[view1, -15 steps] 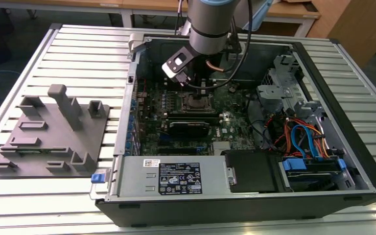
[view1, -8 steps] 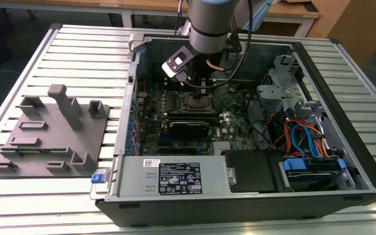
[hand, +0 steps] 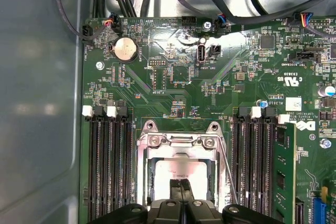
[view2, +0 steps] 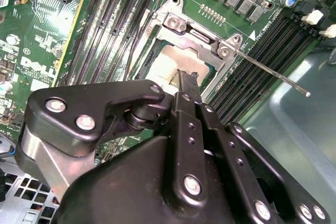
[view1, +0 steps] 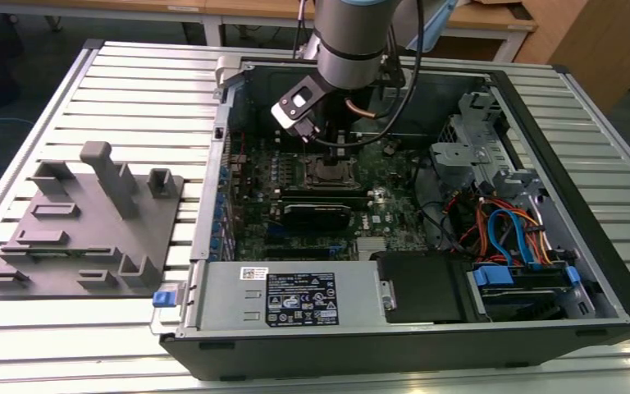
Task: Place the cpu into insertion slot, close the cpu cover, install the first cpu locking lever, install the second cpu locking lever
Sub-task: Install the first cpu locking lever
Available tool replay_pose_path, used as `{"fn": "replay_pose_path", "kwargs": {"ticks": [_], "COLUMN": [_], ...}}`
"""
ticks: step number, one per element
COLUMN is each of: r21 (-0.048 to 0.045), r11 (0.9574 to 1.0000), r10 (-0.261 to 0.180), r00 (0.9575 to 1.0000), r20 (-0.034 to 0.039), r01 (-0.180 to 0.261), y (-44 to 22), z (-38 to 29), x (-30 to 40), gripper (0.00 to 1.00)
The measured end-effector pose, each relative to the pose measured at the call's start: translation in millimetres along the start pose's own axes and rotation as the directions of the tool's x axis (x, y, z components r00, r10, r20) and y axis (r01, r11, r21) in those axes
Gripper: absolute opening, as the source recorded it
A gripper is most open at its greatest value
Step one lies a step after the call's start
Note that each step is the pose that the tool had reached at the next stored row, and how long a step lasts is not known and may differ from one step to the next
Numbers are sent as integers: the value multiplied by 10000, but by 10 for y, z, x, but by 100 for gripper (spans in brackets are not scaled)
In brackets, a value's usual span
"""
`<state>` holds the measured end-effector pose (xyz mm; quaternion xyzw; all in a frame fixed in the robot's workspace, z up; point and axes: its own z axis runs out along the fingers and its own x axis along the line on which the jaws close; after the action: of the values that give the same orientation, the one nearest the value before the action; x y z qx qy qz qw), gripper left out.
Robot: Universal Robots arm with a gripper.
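The small flat square cpu (hand: pixel 178 174) with its pale silvery-beige metal top is seen seated in the square dark insertion slot (view1: pixel 330 172), framed by the window of the thin silvery metal cpu cover (hand: pixel 181 152). The cover appears to be laid flat so that the chip is trapped. The black gripper (hand: pixel 181 187) is held directly over the chip with its fingertips drawn together on nothing, probably to press rather than to grasp. A thin steel locking lever (view2: pixel 273 74) is left angled out over the black memory slots (view2: pixel 247 85), not yet latched, on the green motherboard (hand: pixel 173 87).
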<state>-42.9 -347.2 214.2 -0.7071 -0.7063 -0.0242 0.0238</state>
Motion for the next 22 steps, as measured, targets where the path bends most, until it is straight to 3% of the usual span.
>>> {"fn": "replay_pose_path", "kwargs": {"ticks": [22], "r21": [0], "r11": [10000], "r10": [0], "r00": [10000], "r20": [0], "r01": [0], "y": [0], "z": [-83], "x": [6], "gripper": [11]}}
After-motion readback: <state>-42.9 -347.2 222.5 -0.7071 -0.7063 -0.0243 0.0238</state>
